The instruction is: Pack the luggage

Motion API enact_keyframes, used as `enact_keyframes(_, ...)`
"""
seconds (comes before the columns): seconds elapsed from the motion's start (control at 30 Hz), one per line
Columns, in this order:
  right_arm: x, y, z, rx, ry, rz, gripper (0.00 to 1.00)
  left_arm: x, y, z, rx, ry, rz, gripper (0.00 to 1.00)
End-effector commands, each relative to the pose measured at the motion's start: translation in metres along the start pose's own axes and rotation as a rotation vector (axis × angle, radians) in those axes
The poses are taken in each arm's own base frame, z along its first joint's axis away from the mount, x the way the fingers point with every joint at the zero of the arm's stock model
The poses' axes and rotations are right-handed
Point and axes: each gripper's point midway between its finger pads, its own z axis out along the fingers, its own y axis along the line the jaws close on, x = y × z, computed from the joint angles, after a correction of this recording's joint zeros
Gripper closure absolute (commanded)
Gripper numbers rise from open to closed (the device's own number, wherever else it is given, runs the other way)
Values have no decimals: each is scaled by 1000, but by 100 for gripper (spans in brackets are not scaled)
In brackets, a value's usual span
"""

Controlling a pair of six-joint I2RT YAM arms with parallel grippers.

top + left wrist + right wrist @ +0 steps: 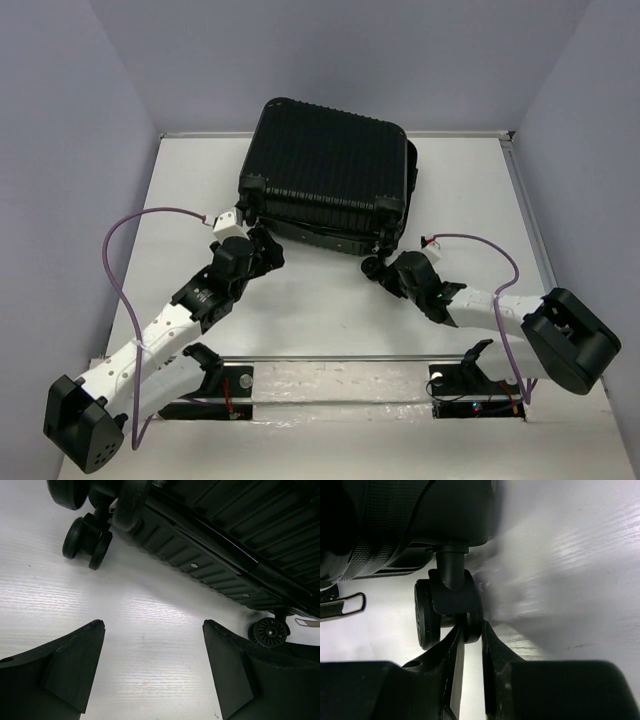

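Observation:
The luggage [330,170], a black ribbed hard-shell suitcase, lies closed at the back middle of the white table, wheels toward me. My left gripper [262,250] stands open beside its near-left corner. In the left wrist view the gripper [154,625] has only bare table between its fingers, with a twin caster [87,537] and the ribbed shell [215,545] ahead. My right gripper [378,270] is at the near-right corner. In the right wrist view its fingers [472,627] pinch one disc of the caster wheel [426,615] under the suitcase's shell [395,525].
The white table [330,320] has a raised rim at the back and right, with purple walls behind. A purple cable loops from each arm. A metal zipper pull [342,606] hangs by the suitcase's edge. Another wheel [270,631] shows at the right of the left wrist view.

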Motion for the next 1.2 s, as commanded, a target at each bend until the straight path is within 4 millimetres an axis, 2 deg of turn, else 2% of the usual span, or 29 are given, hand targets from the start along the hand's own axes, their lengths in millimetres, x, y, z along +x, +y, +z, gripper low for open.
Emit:
enact_keyframes(0.0, 23, -66, -1, 197, 60, -74, 86, -40, -15, -11, 32, -102, -23, 9)
enact_keyframes(0.03, 22, -65, 0, 197, 61, -83, 72, -44, -15, -14, 28, -106, -21, 9)
enact_keyframes(0.07, 22, -67, -2, 206, 67, -108, 65, -51, -15, -18, 17, -122, -18, 9)
enact_keyframes(0.1, 20, -68, -3, 215, 62, -123, 49, -66, -20, -25, 25, -151, -14, 9)
enact_keyframes(0.13, 15, -63, -3, 216, 55, -134, 45, -69, -17, -28, 3, -150, 5, 9)
enact_keyframes(0.17, 18, -72, -8, 254, 75, -156, 40, -79, -16, -32, -22, -173, 18, 8)
enact_keyframes(0.2, 17, -70, -11, 239, 73, -150, 34, -79, -9, -33, -59, -165, 41, 7)
enact_keyframes(0.3, 11, -57, -16, 187, 71, -166, 25, -80, 3, -32, -124, -153, 77, 7)
enact_keyframes(0.33, 7, -51, -18, 170, 67, -178, 24, -80, 6, -33, -136, -155, 83, 7)
enact_keyframes(0.37, 1, -32, -24, 110, 73, -212, 24, -82, 7, -33, -134, -153, 88, 7)
enact_keyframes(0.43, 0, -16, -31, 49, 102, -267, 23, -84, 13, -32, -148, -128, 121, 7)
enact_keyframes(0.47, -4, 2, -37, -8, 106, -277, 22, -88, 12, -31, -157, -121, 134, 7)
enact_keyframes(0.53, -2, 13, -46, -50, 133, -307, 21, -93, 22, -31, -206, -102, 189, 6)
enact_keyframes(0.6, -4, 13, -54, -54, 146, -340, 21, -102, 20, -30, -215, -102, 225, 6)
enact_keyframes(0.63, -5, 21, -62, -94, 142, -343, 23, -103, 18, -28, -204, -88, 247, 5)
enact_keyframes(0.67, -6, 20, -67, -104, 141, -352, 25, -112, 20, -27, -218, -95, 260, 4)
enact_keyframes(0.7, -9, 23, -72, -123, 135, -356, 25, -111, 22, -20, -231, -76, 274, 4)
enact_keyframes(0.73, -16, 28, -81, -144, 115, -372, 25, -114, 14, -16, -189, -75, 274, 3)
enact_keyframes(0.8, -28, 39, -90, -169, 80, -390, 23, -124, 11, -8, -160, -79, 283, 3)
enact_keyframes(0.83, -37, 49, -97, -196, 63, -416, 21, -128, -3, -5, -90, -77, 286, 3)
enact_keyframes(0.93, -45, 65, -104, -230, 57, -452, 18, -125, 2, 14, -110, -14, 328, 4)
enact_keyframes(1.03, -62, 84, -114, -264, 9, -473, 15, -121, 3, 31, -87, 41, 337, 6)
enact_keyframes(1.1, -83, 100, -127, -289, -58, -485, 15, -119, 0, 40, -46, 65, 330, 8)
enact_keyframes(1.17, -101, 109, -134, -290, -104, -503, 27, -118, -8, 46, -6, 74, 327, 11)
